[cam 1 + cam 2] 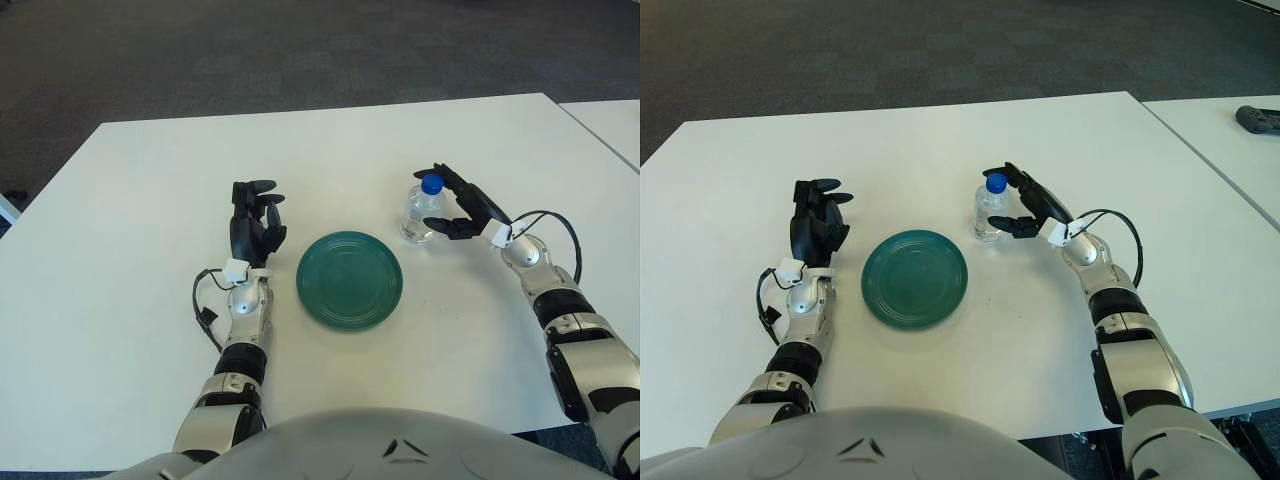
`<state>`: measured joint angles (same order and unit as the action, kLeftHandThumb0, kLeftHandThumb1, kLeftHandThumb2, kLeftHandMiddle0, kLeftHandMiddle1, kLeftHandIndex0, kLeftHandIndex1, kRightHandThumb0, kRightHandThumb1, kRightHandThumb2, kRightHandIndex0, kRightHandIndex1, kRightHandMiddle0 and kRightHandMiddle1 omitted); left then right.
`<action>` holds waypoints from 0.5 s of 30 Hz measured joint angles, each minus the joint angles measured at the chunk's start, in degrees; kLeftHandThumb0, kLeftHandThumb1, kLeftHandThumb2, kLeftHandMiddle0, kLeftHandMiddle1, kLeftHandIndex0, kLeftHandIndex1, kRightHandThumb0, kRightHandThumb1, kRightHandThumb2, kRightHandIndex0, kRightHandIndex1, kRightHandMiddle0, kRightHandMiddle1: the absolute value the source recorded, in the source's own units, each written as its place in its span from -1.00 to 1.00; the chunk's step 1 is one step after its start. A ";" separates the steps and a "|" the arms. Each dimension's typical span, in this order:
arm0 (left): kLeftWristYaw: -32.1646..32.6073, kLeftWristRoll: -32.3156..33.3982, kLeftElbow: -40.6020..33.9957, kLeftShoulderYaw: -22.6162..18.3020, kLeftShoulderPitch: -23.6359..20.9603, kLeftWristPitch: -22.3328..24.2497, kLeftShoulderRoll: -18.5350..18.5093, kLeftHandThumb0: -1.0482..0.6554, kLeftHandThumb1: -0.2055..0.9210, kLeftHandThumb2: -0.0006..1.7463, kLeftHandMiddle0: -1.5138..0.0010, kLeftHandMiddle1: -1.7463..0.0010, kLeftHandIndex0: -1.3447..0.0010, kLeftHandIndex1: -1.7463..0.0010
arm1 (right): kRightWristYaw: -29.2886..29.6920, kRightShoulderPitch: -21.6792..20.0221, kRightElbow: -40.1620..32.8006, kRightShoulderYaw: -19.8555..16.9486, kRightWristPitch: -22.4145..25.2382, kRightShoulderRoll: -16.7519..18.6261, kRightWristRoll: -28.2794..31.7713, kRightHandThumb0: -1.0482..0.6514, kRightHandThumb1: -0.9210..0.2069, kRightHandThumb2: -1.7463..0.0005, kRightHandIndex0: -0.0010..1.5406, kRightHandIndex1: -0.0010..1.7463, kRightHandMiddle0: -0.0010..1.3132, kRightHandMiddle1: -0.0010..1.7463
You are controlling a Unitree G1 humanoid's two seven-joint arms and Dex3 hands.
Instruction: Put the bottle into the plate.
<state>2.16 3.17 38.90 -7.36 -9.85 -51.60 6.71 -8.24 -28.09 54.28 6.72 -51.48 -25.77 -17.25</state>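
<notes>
White and matte, the table (130,200) fills my view, with dark speckled carpet (300,45) beyond its far edge and a second white tabletop (1230,150) off to the right carrying one dark object (1258,118) I cannot identify. I count one bottle (422,212), one plate (350,279) and two hands. Small and made of clear plastic with ribbed sides and a round blue cap, the bottle stands upright, its long axis vertical and its cap pointing up, on the bare tabletop just beyond and to the right of the plate, apart from the rim. Round, shallow and glossy dark green, the plate shows faint concentric rings and lies flat near the table's middle. My right hand (465,208), black-fingered on a silver jointed arm with a looping black cable, sits just right of the bottle; its fingers (1025,183) are spread, one reaching along by the cap and another by the lower body, bracketing the bottle, though I cannot tell whether they touch it, and the bottle's base is on the table. My left hand (254,222) shows to the left of the plate, well apart from the bottle, its black fingers loosely curled and holding nothing.
</notes>
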 measured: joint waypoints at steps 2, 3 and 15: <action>0.00 -0.02 -0.35 0.10 0.28 0.02 -0.02 -0.83 1.00 -0.20 0.86 -0.84 0.77 -0.78 | 0.00 -0.04 0.08 0.02 -0.42 0.00 0.00 -1.00 -1.00 0.45 -0.51 -1.00 -1.00 -0.09; -0.01 -0.01 -0.51 0.15 0.41 0.02 -0.04 -0.84 1.00 -0.20 0.85 -0.84 0.77 -0.77 | 0.00 -0.05 0.11 0.05 -0.65 0.00 0.00 -1.00 -1.00 0.45 -0.51 -1.00 -1.00 -0.08; 0.00 -0.11 -1.69 0.77 1.23 0.02 -0.11 -0.84 1.00 -0.23 0.82 -0.82 0.76 -0.73 | -0.41 2.66 -3.97 0.50 -2.96 -0.56 0.16 -1.00 -1.00 0.39 -0.52 -1.00 -1.00 -0.05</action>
<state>2.16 3.06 37.21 -6.59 -8.62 -51.57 6.60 -8.65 -25.44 50.31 7.22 -54.44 -26.33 -17.09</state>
